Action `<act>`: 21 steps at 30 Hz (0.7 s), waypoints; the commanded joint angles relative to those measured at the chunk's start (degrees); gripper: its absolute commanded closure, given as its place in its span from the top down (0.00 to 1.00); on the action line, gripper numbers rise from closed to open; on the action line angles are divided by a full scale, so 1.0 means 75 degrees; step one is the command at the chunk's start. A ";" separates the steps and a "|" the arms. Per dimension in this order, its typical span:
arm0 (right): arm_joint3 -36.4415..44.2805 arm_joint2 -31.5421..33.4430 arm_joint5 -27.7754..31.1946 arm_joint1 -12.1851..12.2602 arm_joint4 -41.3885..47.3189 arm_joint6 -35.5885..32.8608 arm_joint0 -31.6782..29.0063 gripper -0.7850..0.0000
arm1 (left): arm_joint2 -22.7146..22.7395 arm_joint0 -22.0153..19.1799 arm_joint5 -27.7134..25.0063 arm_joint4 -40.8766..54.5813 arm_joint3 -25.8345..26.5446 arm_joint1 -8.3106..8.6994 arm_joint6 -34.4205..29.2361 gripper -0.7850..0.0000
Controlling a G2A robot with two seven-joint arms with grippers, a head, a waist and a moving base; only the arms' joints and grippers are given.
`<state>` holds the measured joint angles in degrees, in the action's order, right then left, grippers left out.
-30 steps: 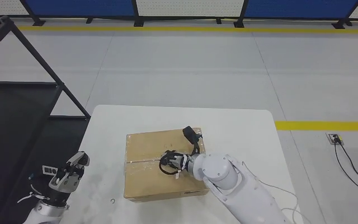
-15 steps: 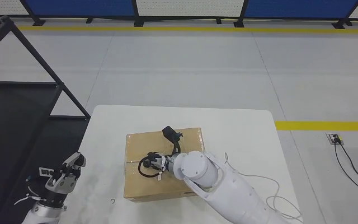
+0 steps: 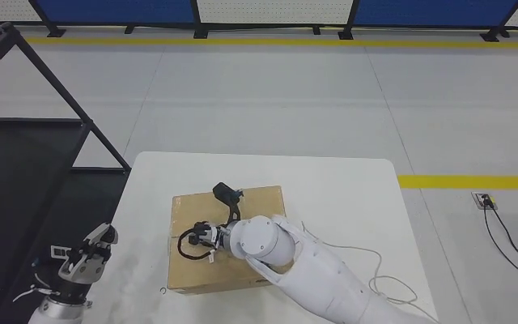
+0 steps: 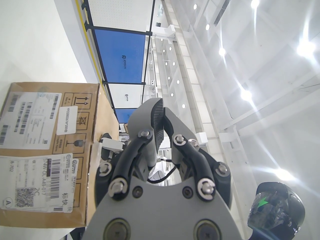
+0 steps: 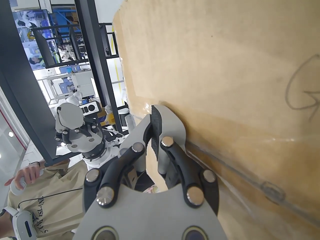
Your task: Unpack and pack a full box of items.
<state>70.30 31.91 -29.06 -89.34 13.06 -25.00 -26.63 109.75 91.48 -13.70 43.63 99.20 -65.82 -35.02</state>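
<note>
One cardboard box (image 3: 197, 206) sits on the white surface (image 3: 348, 202), toward its left and near side, with both top flaps down and a strip of clear tape (image 5: 250, 173) running along the seam between them. The right arm lies across the lid and hides much of the seam in the top view. The right pincer (image 3: 194, 240) rests at the lid's left end, its fingers pressed together with nothing between them. In the right wrist view the right pincer (image 5: 155, 118) lies right against the cardboard (image 5: 225, 51) at the seam, close to the box's edge, and a pen scribble (image 5: 300, 86) marks the flap beside it.

The left pincer (image 3: 101, 236) hangs off the surface's left edge, well apart from the box. Its pads (image 4: 157, 116) are closed on each other and empty. From there the box's side wall (image 4: 100, 116) shows several white printed labels (image 4: 32, 121). A black metal rack (image 3: 48, 162) stands just left of the surface, close behind that arm.
</note>
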 commanded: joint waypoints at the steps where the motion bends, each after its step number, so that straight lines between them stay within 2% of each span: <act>1: 0.0043 0.0057 0.0032 -0.0038 -0.0058 0.0123 0.0002 0.00 | 0.0011 0.0006 -0.0001 0.0010 -0.0003 -0.0003 -0.0030 0.03; 9: 0.0911 0.0697 0.0121 0.0126 -0.0561 0.0465 -0.0424 0.00 | 0.0026 0.0088 0.0031 -0.0013 0.0233 -0.0016 -0.0045 0.04; 14: 0.1939 0.1398 0.0365 0.0398 -0.1002 0.0241 -0.0976 0.00 | 0.0011 0.0169 -0.0004 0.0045 0.0438 -0.0035 -0.0042 0.14; 15: 0.2134 0.1519 0.0449 0.0453 -0.1126 0.0142 -0.1084 0.00 | 0.0000 0.0186 -0.0013 0.0060 0.0479 -0.0040 -0.0042 0.24; 16: 0.2312 0.1626 0.0525 0.0506 -0.1279 0.0046 -0.1181 0.00 | -0.0010 0.0204 -0.0025 0.0072 0.0523 -0.0044 -0.0049 0.40; 17: 0.2509 0.1750 0.0658 0.0555 -0.1436 0.0008 -0.1271 0.00 | -0.0020 0.0221 -0.0042 0.0089 0.0564 -0.0048 -0.0079 0.84; 18: 0.2679 0.1858 0.0770 0.0602 -0.1581 -0.0048 -0.1372 0.20 | -0.0023 0.0240 -0.0062 0.0094 0.0596 -0.0052 -0.0088 1.00; 19: 0.2843 0.1957 0.0890 0.0645 -0.1694 -0.0150 -0.1464 0.45 | -0.0027 0.0256 -0.0096 0.0112 0.0635 -0.0057 -0.0093 1.00; 20: 0.2994 0.2058 0.1017 0.0686 -0.1804 -0.0254 -0.1543 0.59 | -0.0034 0.0277 -0.0116 0.0132 0.0666 -0.0063 -0.0093 1.00; 21: 0.3190 0.2184 0.1164 0.0736 -0.2023 -0.0281 -0.1646 0.82 | -0.0036 0.0291 -0.0123 0.0138 0.0685 -0.0066 -0.0088 1.00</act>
<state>92.86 47.40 -21.37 -84.15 -0.70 -26.80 -38.29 109.51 93.56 -14.56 44.60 104.21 -66.29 -35.72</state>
